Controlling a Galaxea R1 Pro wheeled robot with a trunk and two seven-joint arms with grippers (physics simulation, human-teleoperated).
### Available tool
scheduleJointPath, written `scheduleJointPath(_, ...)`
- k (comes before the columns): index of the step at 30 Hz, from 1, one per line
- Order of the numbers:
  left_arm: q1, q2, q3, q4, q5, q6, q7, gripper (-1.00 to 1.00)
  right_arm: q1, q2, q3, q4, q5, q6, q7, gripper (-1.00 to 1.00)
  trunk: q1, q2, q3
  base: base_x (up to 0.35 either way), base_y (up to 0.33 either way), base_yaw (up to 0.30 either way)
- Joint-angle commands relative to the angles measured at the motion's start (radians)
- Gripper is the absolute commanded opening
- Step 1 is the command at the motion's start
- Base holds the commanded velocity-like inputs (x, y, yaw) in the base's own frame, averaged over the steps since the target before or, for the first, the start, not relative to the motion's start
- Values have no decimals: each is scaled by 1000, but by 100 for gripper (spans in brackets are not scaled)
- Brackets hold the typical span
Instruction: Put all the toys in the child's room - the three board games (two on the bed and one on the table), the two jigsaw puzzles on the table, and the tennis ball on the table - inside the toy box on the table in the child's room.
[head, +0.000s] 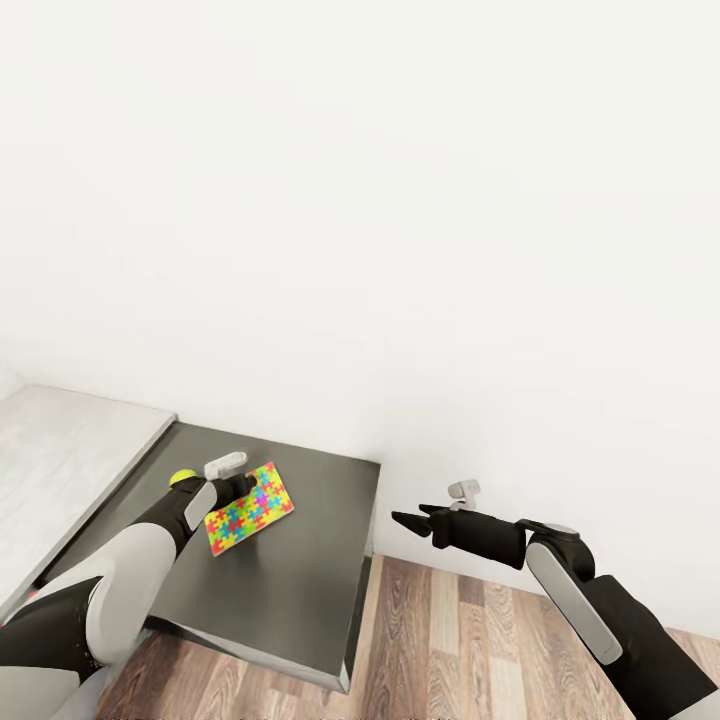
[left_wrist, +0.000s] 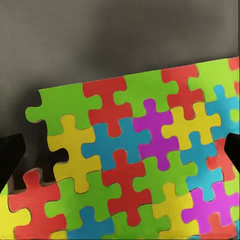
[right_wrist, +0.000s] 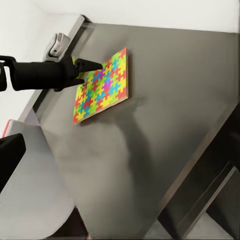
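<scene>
Overhead, the left tool (head: 232, 487) sits over the jigsaw puzzle (head: 249, 508) on the dark counter (head: 300, 580), tennis ball (head: 183, 479) beside. Its wrist camera shows spread fingers (left_wrist: 11, 157) flanking the puzzle (left_wrist: 140, 160); pinch one edge squarely. Right tool (head: 400, 519) open, empty.

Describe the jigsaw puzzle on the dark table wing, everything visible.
The jigsaw puzzle is a thin flat square of interlocked red, yellow, green, blue and purple pieces, with one piece missing at an edge. It lies on the dark grey table, apparently flat. The left gripper sits over one edge, fingers either side; whether it grips is unclear.
</scene>
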Motion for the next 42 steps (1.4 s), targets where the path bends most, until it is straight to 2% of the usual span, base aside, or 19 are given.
scheduleJointPath(1,0,0,1,-1,7,6,2,100,-1,-1,1,0,-4,4,-1,100,0,-2,-2,-70,-47,0)
scheduleJointPath(26,0,0,0,-2,7,6,3,100,-1,4,1,10,-6,4,-3,100,0,-2,-2,-6,-4,0)
scheduleJointPath(42,0,0,-1,-1,7,5,1,100,-1,2,1,10,-6,4,-2,100,0,-2,-2,0,-67,0)
